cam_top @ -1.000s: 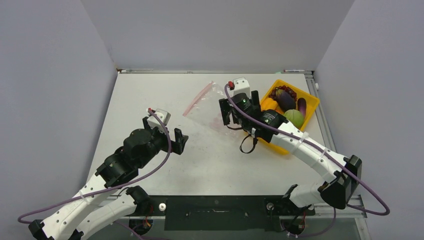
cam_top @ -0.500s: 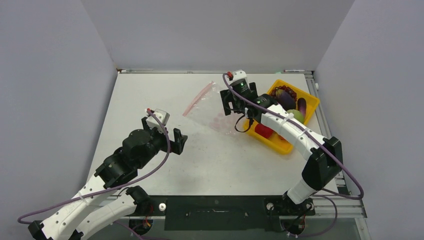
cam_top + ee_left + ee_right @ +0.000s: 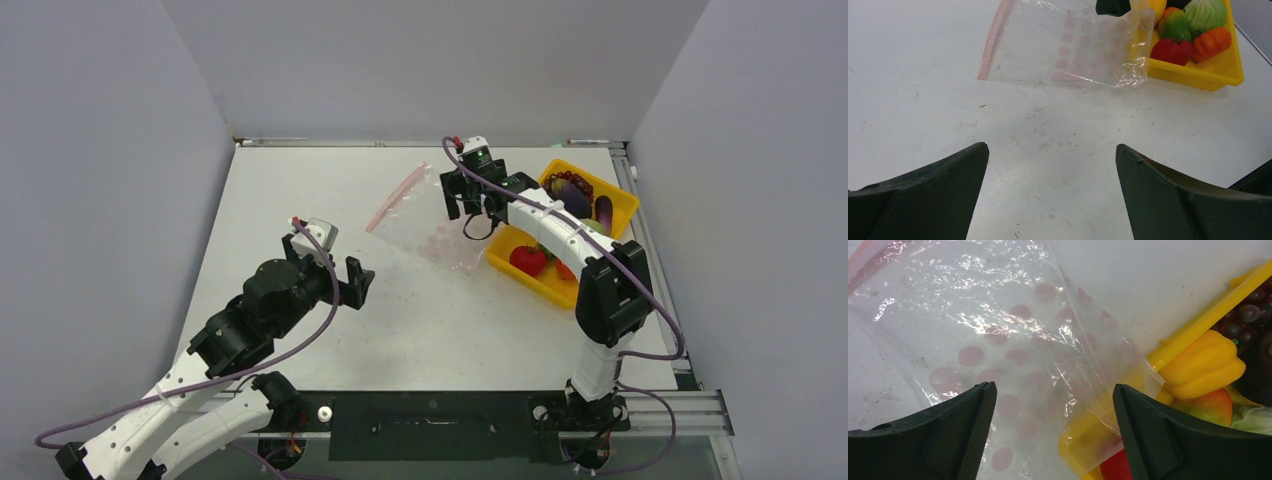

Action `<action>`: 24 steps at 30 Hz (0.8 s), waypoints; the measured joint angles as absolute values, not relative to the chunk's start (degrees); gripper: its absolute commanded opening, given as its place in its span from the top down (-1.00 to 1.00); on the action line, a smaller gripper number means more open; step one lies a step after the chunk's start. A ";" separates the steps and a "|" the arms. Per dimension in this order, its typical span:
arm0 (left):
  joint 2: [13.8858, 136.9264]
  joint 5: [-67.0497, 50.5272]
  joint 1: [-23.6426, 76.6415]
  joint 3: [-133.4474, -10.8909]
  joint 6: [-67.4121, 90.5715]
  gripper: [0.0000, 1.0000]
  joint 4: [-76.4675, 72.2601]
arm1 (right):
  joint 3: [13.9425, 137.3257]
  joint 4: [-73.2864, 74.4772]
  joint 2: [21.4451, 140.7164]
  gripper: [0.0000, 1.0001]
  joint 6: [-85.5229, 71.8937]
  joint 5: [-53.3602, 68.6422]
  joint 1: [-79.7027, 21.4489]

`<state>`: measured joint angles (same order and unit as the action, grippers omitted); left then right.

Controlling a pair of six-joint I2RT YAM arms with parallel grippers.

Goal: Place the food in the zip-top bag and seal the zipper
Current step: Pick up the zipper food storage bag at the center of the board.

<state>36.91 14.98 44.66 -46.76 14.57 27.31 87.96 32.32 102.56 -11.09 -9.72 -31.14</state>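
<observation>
The zip-top bag lies flat and clear on the table, its pink zipper at the far-left end. The bag's right corner overlaps the yellow tray. The food sits in that tray: a red piece, dark grapes and an eggplant. My right gripper hovers open over the bag's right end; in its wrist view the gripper frames the dotted plastic and a yellow pepper. My left gripper hangs open over bare table, short of the bag.
The yellow tray stands at the right, close to the table's right rail, with a red piece, an orange piece and a green leafy piece. Grey walls enclose the table on three sides.
My right arm has reached farther back and down, lowering its gripper over the bag's far right end. The left arm has stayed still.
</observation>
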 measured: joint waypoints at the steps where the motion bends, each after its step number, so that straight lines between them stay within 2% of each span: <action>1: 36.91 14.98 44.66 -46.76 14.57 -0.93 27.31 | 88.33 32.01 103.53 -0.79 -10.92 -9.54 -31.07; 20: 36.42 14.76 44.66 -46.76 14.57 -0.92 27.68 | 93.23 30.85 114.04 -0.80 -9.02 -8.21 -29.28; 22: 36.40 14.76 44.66 -46.76 14.57 -0.92 27.68 | 93.23 30.87 114.87 -0.85 -8.91 -8.19 -29.28; 24: 36.36 14.76 44.66 -46.76 14.57 -0.92 27.70 | 93.08 30.87 115.20 -1.00 -8.73 -8.14 -29.28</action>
<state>36.36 14.76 44.66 -46.76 14.57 27.70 93.08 30.87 115.20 -8.73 -8.14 -29.28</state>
